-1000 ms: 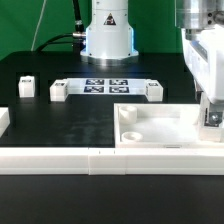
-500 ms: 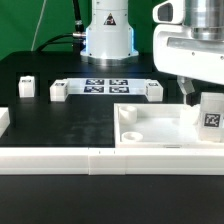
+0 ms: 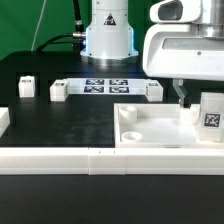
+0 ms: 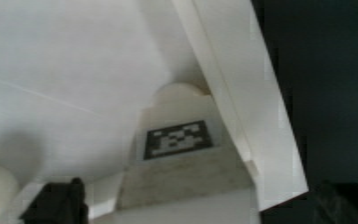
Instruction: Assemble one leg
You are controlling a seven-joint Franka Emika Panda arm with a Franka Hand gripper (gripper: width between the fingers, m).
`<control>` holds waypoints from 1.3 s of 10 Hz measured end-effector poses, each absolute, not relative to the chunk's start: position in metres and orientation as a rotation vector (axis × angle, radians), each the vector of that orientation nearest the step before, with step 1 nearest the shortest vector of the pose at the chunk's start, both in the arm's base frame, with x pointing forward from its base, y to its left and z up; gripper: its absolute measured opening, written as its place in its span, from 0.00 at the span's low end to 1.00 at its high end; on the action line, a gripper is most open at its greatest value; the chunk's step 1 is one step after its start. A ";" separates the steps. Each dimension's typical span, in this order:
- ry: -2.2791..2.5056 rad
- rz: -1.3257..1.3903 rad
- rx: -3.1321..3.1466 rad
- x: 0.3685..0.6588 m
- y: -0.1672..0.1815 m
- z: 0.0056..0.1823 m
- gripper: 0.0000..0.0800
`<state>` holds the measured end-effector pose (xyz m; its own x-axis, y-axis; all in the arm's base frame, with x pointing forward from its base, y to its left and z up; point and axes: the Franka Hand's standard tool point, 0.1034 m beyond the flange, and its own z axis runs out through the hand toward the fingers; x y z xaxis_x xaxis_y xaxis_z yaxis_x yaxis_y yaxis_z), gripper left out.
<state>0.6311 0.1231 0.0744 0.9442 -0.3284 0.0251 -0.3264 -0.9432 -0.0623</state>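
Note:
A leg (image 3: 211,114), a small white block with a black-and-white tag facing the camera, stands upright in the near right corner of the wide white tray-like piece (image 3: 150,133). My gripper (image 3: 184,101) hangs just to the exterior view's left of that leg, low over the tray, and the leg shows between its open dark fingers in the wrist view. In the wrist view the leg's tagged face (image 4: 179,140) lies ahead of the gripper (image 4: 194,205), with two dark fingertips (image 4: 59,200) at the picture's edge. The jaws look open and hold nothing.
Three loose legs (image 3: 27,87) (image 3: 59,91) (image 3: 153,90) lie at the back beside the marker board (image 3: 105,86). Long white border rails (image 3: 90,158) run along the front. The robot base (image 3: 108,35) stands at the back.
The gripper has moved from the leg toward the exterior view's left, uncovering its tagged face. The leg stays upright in the tray corner.

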 end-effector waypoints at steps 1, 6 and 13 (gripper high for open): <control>0.473 -0.055 -3.047 0.631 0.122 0.074 0.81; 0.340 -0.062 -3.071 0.631 0.120 0.074 0.49; 1.046 -0.054 -2.881 0.631 0.117 0.073 0.36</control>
<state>0.6308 0.1166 0.0732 0.7668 -0.6418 0.0070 -0.6392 -0.7646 -0.0829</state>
